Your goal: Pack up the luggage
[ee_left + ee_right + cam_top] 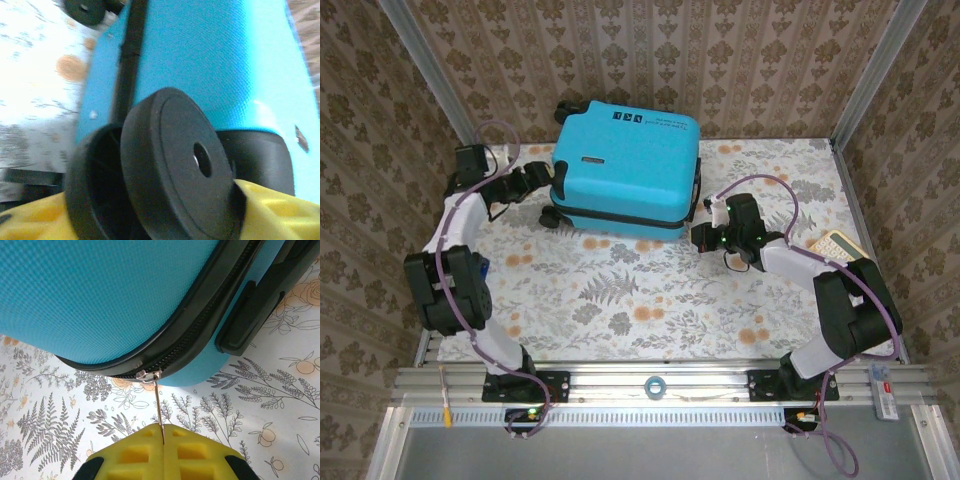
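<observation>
The right gripper (163,434) pinches the zipper pull (158,405) of the turquoise suitcase (100,295) with its fingers pressed together, while the left gripper (150,220) straddles a spinner wheel (170,165), its grip impossible to tell.

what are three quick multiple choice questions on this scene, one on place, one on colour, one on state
1. Where is the suitcase zipper pull?
A) pinched in the right gripper
B) lying loose on the table
C) tucked under the handle

2. What colour is the suitcase shell?
A) red
B) grey
C) turquoise

3. How is the suitcase?
A) opened wide
B) closed, lying flat
C) upright on its wheels

Answers:
1 A, the thin metal pull runs from the slider into the shut yellow fingers.
2 C, every view shows a turquoise shell.
3 B, the top view shows both halves together, broad face up.
</observation>
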`<action>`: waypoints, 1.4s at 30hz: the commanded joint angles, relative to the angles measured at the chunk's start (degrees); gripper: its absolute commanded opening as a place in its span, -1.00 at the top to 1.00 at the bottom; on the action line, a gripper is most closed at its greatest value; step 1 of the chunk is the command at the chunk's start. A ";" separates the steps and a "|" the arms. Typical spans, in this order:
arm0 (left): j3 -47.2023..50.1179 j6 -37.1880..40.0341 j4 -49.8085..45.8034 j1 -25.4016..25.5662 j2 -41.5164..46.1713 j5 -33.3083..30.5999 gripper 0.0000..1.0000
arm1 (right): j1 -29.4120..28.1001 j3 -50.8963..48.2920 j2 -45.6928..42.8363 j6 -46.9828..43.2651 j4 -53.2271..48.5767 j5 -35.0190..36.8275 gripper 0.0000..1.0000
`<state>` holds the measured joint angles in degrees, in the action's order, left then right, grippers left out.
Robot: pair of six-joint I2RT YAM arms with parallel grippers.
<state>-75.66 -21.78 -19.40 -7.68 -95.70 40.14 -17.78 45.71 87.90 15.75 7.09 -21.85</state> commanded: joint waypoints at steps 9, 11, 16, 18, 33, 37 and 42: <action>-4.14 9.65 -12.14 6.62 9.73 -32.75 -0.45 | -0.29 -0.76 -0.43 -0.26 1.67 2.10 1.00; -5.59 10.83 -13.66 9.87 10.26 -35.96 -0.46 | -0.28 -0.82 -0.27 -0.06 1.84 2.08 1.00; -10.63 13.10 -16.11 20.41 9.42 -42.34 -0.52 | -0.29 -1.28 -0.46 0.09 2.37 2.58 1.00; -13.22 13.48 -16.20 24.80 7.76 -42.89 -0.53 | -0.39 -1.45 -0.64 0.23 2.49 2.77 1.00; -40.82 15.46 -19.50 48.29 -15.69 -55.08 -0.66 | -0.95 -2.84 -1.32 1.93 5.29 3.48 1.00; -46.07 16.75 -20.50 51.64 -20.25 -56.58 -0.72 | -0.99 -3.34 -1.41 1.73 5.29 3.73 1.00; -53.30 18.09 -24.34 54.52 -26.16 -57.63 -0.74 | -0.95 -4.17 -1.35 2.00 6.00 3.65 1.00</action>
<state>-125.03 -5.78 -40.03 45.74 -119.92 -14.90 -18.65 42.78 87.74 16.91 12.95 -20.53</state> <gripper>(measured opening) 0.869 0.056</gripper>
